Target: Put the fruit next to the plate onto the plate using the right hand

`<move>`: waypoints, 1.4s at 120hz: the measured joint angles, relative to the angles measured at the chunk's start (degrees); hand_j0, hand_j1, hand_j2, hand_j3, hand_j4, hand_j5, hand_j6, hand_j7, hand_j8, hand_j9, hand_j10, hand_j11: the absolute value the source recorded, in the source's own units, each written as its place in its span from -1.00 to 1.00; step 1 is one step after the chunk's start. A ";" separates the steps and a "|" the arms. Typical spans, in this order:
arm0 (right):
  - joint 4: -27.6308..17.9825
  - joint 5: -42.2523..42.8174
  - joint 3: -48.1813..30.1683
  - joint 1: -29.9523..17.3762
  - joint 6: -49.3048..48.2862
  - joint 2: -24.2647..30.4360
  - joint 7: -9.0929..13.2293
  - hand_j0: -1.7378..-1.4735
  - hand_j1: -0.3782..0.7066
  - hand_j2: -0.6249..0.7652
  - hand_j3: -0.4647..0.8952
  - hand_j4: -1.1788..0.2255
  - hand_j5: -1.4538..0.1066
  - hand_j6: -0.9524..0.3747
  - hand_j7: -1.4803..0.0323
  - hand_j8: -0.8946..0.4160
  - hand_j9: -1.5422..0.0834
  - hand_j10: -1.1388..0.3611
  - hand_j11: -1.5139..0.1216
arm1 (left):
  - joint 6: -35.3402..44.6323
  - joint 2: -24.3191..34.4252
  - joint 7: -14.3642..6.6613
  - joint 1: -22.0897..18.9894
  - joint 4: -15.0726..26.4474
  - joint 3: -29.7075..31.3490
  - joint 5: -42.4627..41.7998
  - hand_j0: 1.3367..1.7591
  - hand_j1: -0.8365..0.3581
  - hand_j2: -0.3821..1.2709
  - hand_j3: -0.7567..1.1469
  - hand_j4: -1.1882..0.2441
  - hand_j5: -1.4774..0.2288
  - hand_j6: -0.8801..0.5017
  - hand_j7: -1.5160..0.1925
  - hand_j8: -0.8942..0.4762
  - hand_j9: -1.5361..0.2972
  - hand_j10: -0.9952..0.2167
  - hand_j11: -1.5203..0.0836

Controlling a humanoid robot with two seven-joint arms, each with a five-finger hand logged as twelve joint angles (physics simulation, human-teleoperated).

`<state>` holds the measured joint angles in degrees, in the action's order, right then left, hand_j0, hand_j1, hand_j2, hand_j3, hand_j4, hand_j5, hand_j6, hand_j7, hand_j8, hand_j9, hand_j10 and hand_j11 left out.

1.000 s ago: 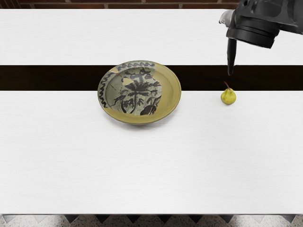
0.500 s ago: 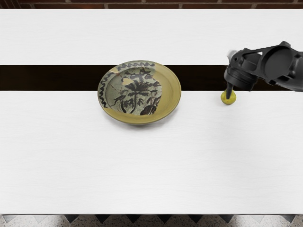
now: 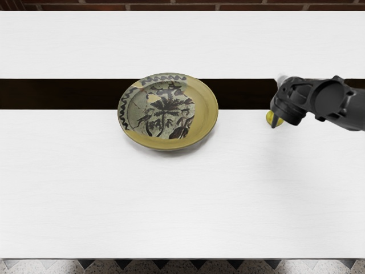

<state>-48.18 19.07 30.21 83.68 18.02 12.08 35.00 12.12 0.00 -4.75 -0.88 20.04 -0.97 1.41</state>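
Pear (image 3: 268, 117) lies right of plate (image 3: 168, 142) on bench (image 3: 182, 194), directly beneath right robot hand (image 3: 291, 101); grasp state cannot be told.

Plate (image 3: 209, 114): olive-yellow rim, grey-green centre with black floral brushwork and a black wavy line along the upper edge. Pear (image 3: 268, 117): yellow-green. Right hand (image 3: 292, 101) black; table (image 3: 171, 200) white, with a dark brown band across it.

The robot's right arm (image 3: 345, 109), at the scene's right edge: a black shell of rounded segments with a circular, disc-shaped joint cover (image 3: 329, 97). The right hand (image 3: 288, 101): black and compact, faint grey highlights on its ridges, with a small pale grey patch (image 3: 280, 77) on its far side.
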 joint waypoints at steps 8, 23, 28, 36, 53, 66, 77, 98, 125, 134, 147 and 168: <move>0.18 0.12 -0.16 -0.19 0.01 -0.13 0.00 -0.40 -0.78 -0.12 -0.32 0.57 0.74 0.31 0.83 0.24 0.77 0.41 0.73 | 0.00 0.00 0.00 0.00 0.00 0.00 0.00 0.52 0.95 -0.53 -0.20 0.63 0.70 0.25 0.75 0.28 0.65 0.61 0.87; 0.35 0.21 -0.29 -0.76 0.10 -0.22 0.00 -0.40 -0.73 -0.13 -0.32 0.53 0.70 0.28 0.79 0.21 0.74 0.38 0.69 | 0.00 0.00 0.00 0.00 0.01 0.00 0.00 0.52 0.95 -0.53 -0.20 0.63 0.70 0.25 0.75 0.28 0.65 0.61 0.87; 0.42 0.22 -0.33 -0.97 0.12 -0.22 0.00 -0.40 -0.71 -0.13 -0.32 0.53 0.69 0.27 0.78 0.20 0.73 0.38 0.68 | 0.00 0.00 0.00 0.00 0.01 0.00 0.00 0.52 0.95 -0.53 -0.20 0.63 0.70 0.25 0.75 0.28 0.65 0.61 0.87; 0.94 0.24 -0.37 -1.46 0.15 -0.28 0.00 -0.40 -0.70 -0.13 -0.32 0.52 0.68 0.26 0.76 0.19 0.72 0.37 0.67 | 0.00 0.00 0.00 0.00 0.00 0.00 0.00 0.52 0.95 -0.53 -0.20 0.63 0.70 0.25 0.75 0.28 0.65 0.61 0.87; 1.55 0.25 -0.57 -2.13 0.17 -0.36 0.00 -0.40 -0.64 -0.14 -0.32 0.48 0.63 0.22 0.72 0.15 0.68 0.33 0.63 | 0.00 0.00 0.00 0.00 0.00 0.00 0.00 0.52 0.95 -0.53 -0.20 0.63 0.70 0.25 0.75 0.28 0.65 0.61 0.87; 1.71 0.25 -0.67 -2.48 0.17 -0.38 0.00 -0.40 -0.60 -0.14 -0.32 0.45 0.60 0.20 0.69 0.12 0.65 0.31 0.60 | 0.00 0.00 0.00 0.00 0.00 0.00 0.00 0.52 0.95 -0.53 -0.20 0.63 0.70 0.25 0.75 0.28 0.65 0.61 0.87; 1.76 0.29 -0.73 -2.74 0.15 -0.48 0.00 -0.40 -0.58 -0.15 -0.32 0.44 0.59 0.18 0.68 0.11 0.63 0.30 0.59 | 0.01 0.00 0.00 0.00 0.00 0.00 0.00 0.52 0.95 -0.53 -0.20 0.63 0.70 0.25 0.75 0.28 0.65 0.61 0.87; 1.77 0.30 -0.76 -2.86 0.10 -1.40 0.00 -0.40 -0.57 -0.15 -0.32 0.43 0.57 0.17 0.66 0.10 0.62 0.29 0.58 | 0.01 0.00 0.00 0.00 0.00 0.00 0.00 0.52 0.95 -0.53 -0.20 0.63 0.70 0.25 0.75 0.28 0.65 0.61 0.87; 1.77 0.26 -0.79 -2.88 0.09 -1.64 0.00 -0.40 -0.47 -0.16 -0.32 0.37 0.50 0.10 0.59 0.03 0.55 0.23 0.51 | 0.00 0.00 0.00 0.00 0.02 0.00 0.00 0.52 0.95 -0.53 -0.20 0.63 0.70 0.25 0.75 0.28 0.65 0.61 0.87; 1.77 0.26 -0.80 -2.94 0.09 -1.64 0.00 -0.40 -0.43 -0.17 -0.32 0.34 0.47 0.08 0.55 0.00 0.52 0.20 0.48 | 0.00 0.00 0.00 0.00 0.01 0.00 0.00 0.52 0.95 -0.53 -0.20 0.63 0.70 0.25 0.75 0.28 0.65 0.61 0.87; 1.77 0.24 -0.80 -2.95 0.09 -1.69 0.00 -0.40 -0.36 -0.18 -0.32 0.30 0.42 0.03 0.50 -0.04 0.47 0.16 0.43 | 0.01 0.00 0.00 0.00 0.01 0.00 0.00 0.52 0.95 -0.53 -0.20 0.63 0.70 0.25 0.75 0.28 0.65 0.61 0.87; 1.77 0.17 -0.85 -2.99 0.09 -1.62 0.00 -0.40 -0.22 -0.19 -0.32 0.21 0.32 -0.06 0.39 -0.14 0.37 0.08 0.33 | 0.01 0.00 0.00 0.00 0.00 0.00 0.00 0.52 0.95 -0.53 -0.20 0.63 0.70 0.25 0.75 0.28 0.65 0.61 0.87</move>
<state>-46.41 19.24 29.37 80.69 18.11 10.47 35.00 12.13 0.00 -4.75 -0.88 20.04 -0.97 1.41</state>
